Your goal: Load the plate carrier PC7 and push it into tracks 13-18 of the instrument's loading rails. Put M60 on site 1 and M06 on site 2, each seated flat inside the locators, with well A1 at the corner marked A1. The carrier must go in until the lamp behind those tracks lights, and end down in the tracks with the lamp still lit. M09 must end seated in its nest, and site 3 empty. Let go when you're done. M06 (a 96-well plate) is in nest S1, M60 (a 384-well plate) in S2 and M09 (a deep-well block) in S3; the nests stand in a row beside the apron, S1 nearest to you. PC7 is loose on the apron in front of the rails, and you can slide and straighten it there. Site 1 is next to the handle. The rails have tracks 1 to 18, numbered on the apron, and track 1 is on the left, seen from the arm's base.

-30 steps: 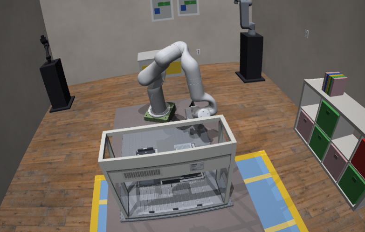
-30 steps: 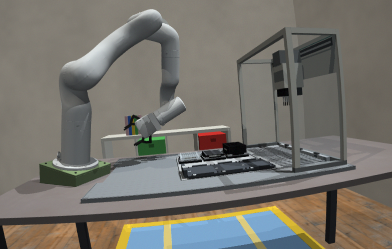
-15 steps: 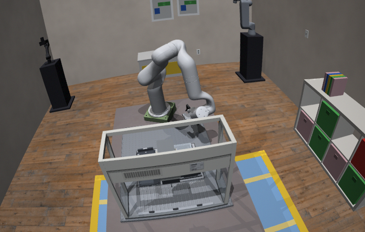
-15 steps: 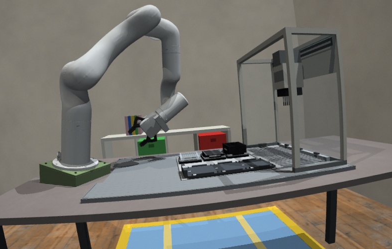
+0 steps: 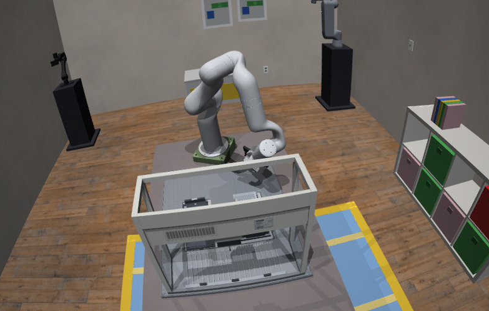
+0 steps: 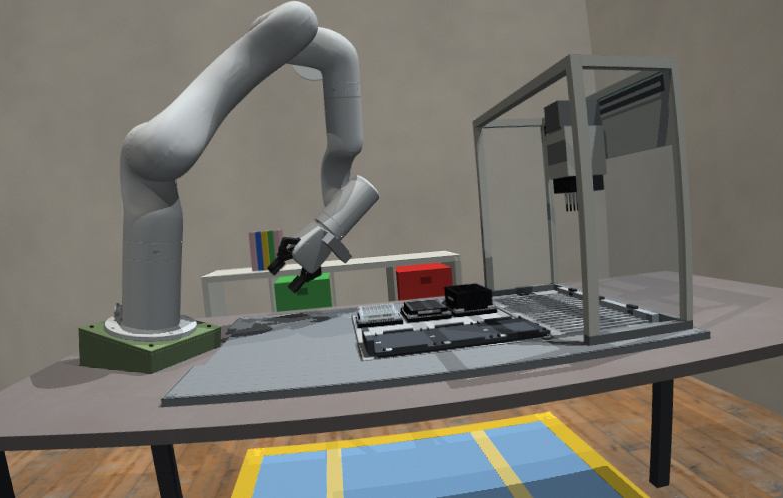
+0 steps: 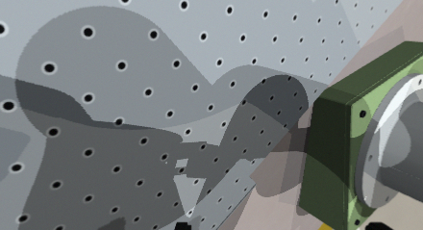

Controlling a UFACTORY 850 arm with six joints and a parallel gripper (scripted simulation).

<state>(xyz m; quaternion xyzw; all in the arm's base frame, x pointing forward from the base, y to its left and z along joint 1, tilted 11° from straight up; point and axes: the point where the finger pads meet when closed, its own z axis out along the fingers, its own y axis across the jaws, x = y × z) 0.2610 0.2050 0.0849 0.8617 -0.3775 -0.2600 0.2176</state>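
My gripper (image 6: 291, 267) is open and empty. It hangs tilted in the air above the perforated deck (image 6: 295, 358), between the arm's green base (image 6: 150, 346) and the nests. The carrier PC7 (image 6: 450, 337) lies flat on the apron in front of the rails (image 6: 561, 309), with no plate on its sites. Behind it stand the clear plate M06 (image 6: 377, 313), the dark plate M60 (image 6: 424, 307) and the black block M09 (image 6: 468, 296), each in its nest. In the top view the gripper (image 5: 246, 153) is near the base, and M06 (image 5: 246, 196) and the carrier's end (image 5: 197, 201) show past the frame.
The instrument's frame (image 6: 579, 197) stands over the rails, with a pipetting head (image 6: 570, 167) hanging inside. The wrist view shows only the perforated deck (image 7: 144, 88) and the arm's green base (image 7: 356, 150). A shelf with coloured bins (image 5: 458, 200) stands off the table.
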